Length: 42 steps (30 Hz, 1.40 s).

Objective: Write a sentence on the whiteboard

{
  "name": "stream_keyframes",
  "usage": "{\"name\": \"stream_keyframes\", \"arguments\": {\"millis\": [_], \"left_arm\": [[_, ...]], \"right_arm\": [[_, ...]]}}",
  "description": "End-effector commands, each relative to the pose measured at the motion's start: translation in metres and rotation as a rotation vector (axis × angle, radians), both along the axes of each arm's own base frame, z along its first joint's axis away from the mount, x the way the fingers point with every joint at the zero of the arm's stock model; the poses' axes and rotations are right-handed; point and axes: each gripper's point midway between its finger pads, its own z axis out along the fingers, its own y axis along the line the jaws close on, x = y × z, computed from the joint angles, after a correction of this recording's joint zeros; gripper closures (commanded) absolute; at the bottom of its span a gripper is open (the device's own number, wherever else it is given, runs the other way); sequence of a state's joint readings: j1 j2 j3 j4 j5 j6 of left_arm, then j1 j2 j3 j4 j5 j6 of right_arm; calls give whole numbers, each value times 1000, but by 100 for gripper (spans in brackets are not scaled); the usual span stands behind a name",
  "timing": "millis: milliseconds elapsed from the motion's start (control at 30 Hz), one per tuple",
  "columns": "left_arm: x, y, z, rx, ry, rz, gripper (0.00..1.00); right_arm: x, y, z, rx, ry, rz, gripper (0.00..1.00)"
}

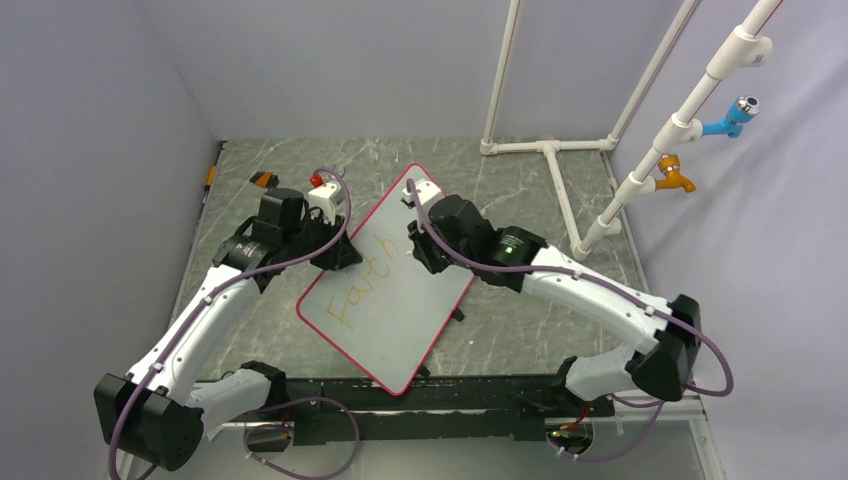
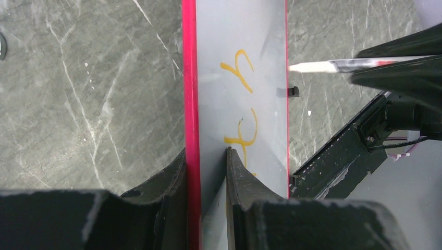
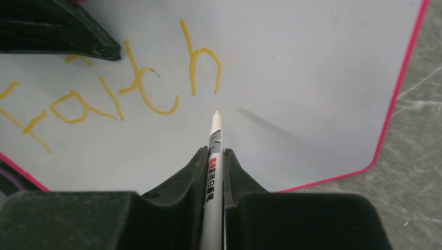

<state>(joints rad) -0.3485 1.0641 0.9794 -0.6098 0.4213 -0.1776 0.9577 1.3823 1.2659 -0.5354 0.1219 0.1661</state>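
Note:
The whiteboard [image 1: 425,300], white with a thin red rim, is held up slanted over the grey table. My left gripper [image 1: 335,253] is shut on its left edge: one finger sits under the rim [image 2: 188,78], the other on the white face, with the left gripper [image 2: 206,152] pinching the board [image 2: 229,31]. The sentence [image 1: 367,285] reads "Faith" in yellow [image 3: 130,88]. My right gripper [image 3: 215,151] is shut on a white marker [image 3: 215,133]. The marker tip sits just below the "h"; I cannot tell if it touches. The right gripper [image 1: 418,245] hovers over the board's upper middle.
A white pipe frame [image 1: 550,150] stands at the back right, with a blue fitting [image 1: 735,115] and an orange one [image 1: 675,180]. Small orange-black [image 1: 262,180] and red-white [image 1: 320,185] objects lie at the back left. A black rail [image 1: 450,395] runs along the near edge.

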Motion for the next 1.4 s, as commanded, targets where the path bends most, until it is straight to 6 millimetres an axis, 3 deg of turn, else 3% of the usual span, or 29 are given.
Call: {"name": "stream_keyframes", "arguments": {"millis": [0,167,400,733,1167,1367], "left_arm": [[21,19,7,120,-155,27,100],[21,19,6,123,-153,29,100],[23,23,5,139,-155,47,100],[34,45,5,223,-183,159,100],[48,74,12,280,-210,275,100],[50,75,14,248,-206,269,100]], "right_arm": [[-3,-21,42,60,-83,-50,100],[-7,-33,42,66,-102,-65,100],[-17,-34,29,91,-79,-39,100],[-10,-34,17,70,-86,-54,100],[6,-22,23,88,-108,-19,100],[-5,-13,26,120,-99,70,100]]}}
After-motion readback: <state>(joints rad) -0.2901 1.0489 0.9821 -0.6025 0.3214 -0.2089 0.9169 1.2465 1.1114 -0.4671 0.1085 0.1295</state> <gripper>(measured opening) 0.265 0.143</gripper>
